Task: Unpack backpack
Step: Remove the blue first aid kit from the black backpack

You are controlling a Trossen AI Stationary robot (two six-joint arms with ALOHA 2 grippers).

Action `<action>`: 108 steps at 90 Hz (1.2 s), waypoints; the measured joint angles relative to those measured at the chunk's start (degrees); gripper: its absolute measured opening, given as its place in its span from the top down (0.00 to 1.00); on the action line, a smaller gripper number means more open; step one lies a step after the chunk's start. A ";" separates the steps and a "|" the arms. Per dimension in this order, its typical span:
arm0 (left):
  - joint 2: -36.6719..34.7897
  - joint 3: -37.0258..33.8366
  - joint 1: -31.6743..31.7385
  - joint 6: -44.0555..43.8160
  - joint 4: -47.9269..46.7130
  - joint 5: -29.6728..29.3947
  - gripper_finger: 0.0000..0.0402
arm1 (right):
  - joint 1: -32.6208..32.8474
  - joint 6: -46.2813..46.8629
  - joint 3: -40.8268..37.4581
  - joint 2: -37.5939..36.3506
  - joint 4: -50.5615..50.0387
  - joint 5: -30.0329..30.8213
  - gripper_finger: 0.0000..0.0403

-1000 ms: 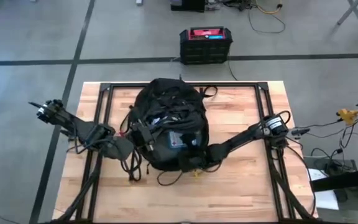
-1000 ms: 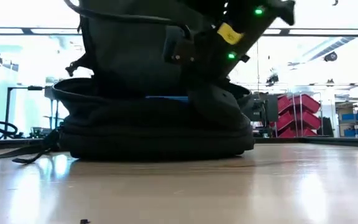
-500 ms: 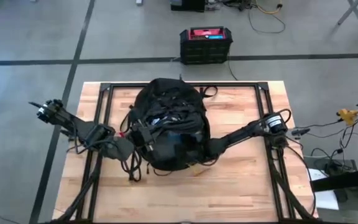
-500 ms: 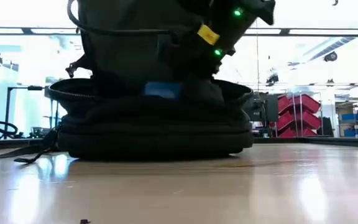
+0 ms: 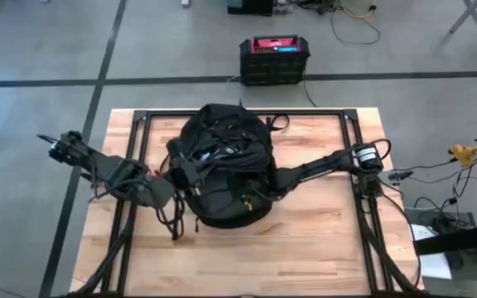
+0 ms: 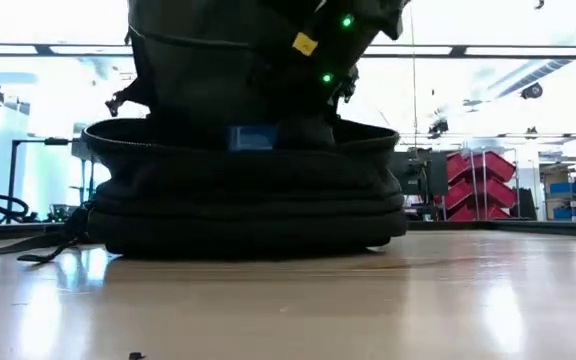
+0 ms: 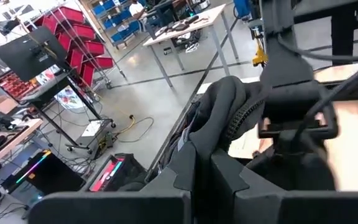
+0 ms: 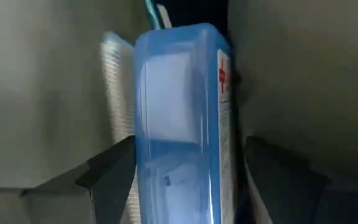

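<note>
The black backpack (image 5: 224, 165) lies flat on the wooden table, its opening toward the near edge. My left gripper (image 5: 189, 171) is at its left side, shut on the fabric of the opening's edge. My right gripper (image 8: 188, 155) has reached inside the backpack from the right, and its arm (image 5: 313, 172) shows outside. It is open, with one finger on either side of an upright blue translucent box (image 8: 179, 118) between grey lining walls. The low view shows that blue box (image 6: 253, 137) in the backpack's mouth. My left gripper pinches a fold of the backpack's black fabric by the zip edge (image 7: 219, 134) between its two shut fingers. It comes from the table's left. The fabric stands raised above the fingers, while the backpack's body stays on the table.
A black box with a red top (image 5: 274, 60) stands on the floor beyond the far edge. A black metal frame (image 5: 139, 124) runs along the tabletop. Loose straps (image 5: 176, 225) trail at the backpack's near left. Bare wood (image 5: 305, 257) lies toward the near edge.
My right gripper has pushed deeper into the backpack, toward the table's left and far side. My left gripper has shifted a little toward the far edge with the fabric. In the high view the top fabric now covers the blue item that showed in the opening.
</note>
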 joint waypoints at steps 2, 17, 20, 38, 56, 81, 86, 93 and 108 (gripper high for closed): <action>0.00 0.44 0.02 -0.02 -0.58 -0.01 0.99 | -0.52 -0.49 0.04 0.00 0.37 -0.02 0.30; -0.04 3.40 0.40 0.03 -3.44 -0.17 0.99 | -3.66 -6.87 0.07 0.00 5.86 -0.28 0.31; -0.04 3.96 0.47 0.14 -3.87 -0.18 0.99 | -4.26 -8.27 0.07 0.00 7.27 -0.47 0.31; -0.04 7.51 1.06 3.31 -4.36 -0.40 0.99 | -7.53 -14.91 0.09 0.02 12.55 -7.56 0.35; -0.04 10.04 3.28 5.69 -4.46 0.09 0.99 | -9.57 -16.41 0.09 0.12 17.12 -17.24 0.38; 0.09 11.62 8.59 6.28 -3.92 9.02 0.99 | -10.61 -15.95 0.09 0.17 18.76 -22.33 0.47; 0.07 11.63 9.33 6.46 -3.92 9.13 0.99 | -10.61 -15.55 0.07 0.17 18.61 -22.47 0.50; 0.04 11.63 10.29 6.49 -3.84 9.15 0.99 | -10.33 -15.10 0.07 0.17 18.11 -22.53 0.57; -0.32 11.63 12.03 6.93 -4.02 8.63 0.99 | -9.17 -14.17 0.07 0.17 14.52 -21.95 0.78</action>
